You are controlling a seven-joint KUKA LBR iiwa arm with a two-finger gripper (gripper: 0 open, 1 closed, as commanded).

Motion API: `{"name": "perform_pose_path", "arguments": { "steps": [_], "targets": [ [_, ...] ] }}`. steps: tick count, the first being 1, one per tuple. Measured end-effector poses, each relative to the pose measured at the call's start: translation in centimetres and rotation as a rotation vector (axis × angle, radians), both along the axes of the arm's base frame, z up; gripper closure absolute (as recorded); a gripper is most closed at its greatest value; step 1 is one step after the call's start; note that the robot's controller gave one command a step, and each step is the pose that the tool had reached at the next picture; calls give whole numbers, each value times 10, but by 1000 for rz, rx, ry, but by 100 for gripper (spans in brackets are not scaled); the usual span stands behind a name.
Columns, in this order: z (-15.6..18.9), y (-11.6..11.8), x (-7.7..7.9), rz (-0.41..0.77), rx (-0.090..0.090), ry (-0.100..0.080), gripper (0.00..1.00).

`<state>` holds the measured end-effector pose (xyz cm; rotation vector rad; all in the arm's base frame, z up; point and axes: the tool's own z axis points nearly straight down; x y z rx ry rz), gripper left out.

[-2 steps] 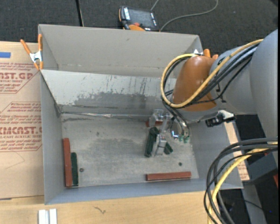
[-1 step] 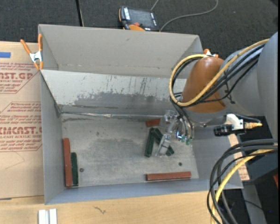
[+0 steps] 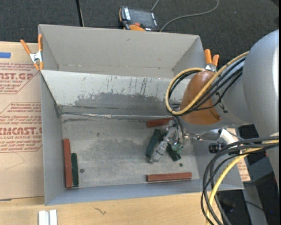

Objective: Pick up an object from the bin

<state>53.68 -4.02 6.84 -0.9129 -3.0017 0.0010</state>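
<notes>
Over on the right side of the bin (image 3: 107, 78), your claw (image 3: 165, 146) was down low at the floor, right up against a dark green block (image 3: 154, 142). That block lay tilted, one end pointing to the far right and the other to the near left, roughly midway between the far wall and the near wall. Honestly I couldn't tell whether the claw was released or clenched, or whether it had the block at all; the wrist and cables crowded that spot too much.

My guess on handling: the block looked like a stiff, light little slab with smooth faces, so nothing fragile, but probably a bit slippery. I'd say you wanted to pinch it across its narrow width, about the middle of its length, so it wouldn't swing or pivot out on the lift.

Other stuff you had around: a short red-brown bar (image 3: 158, 123) just to the far side by the far wall, a long red-brown bar (image 3: 168, 176) lying along the near wall, and well apart on the left a tall red-brown bar (image 3: 66, 162) with a dark green bar (image 3: 74, 170) touching alongside it.
</notes>
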Motion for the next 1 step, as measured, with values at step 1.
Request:
{"name": "perform_pose_path", "arguments": {
  "steps": [1],
  "targets": [
    [1, -30, -27, -40, -2, 0, 0]
  ]
}}
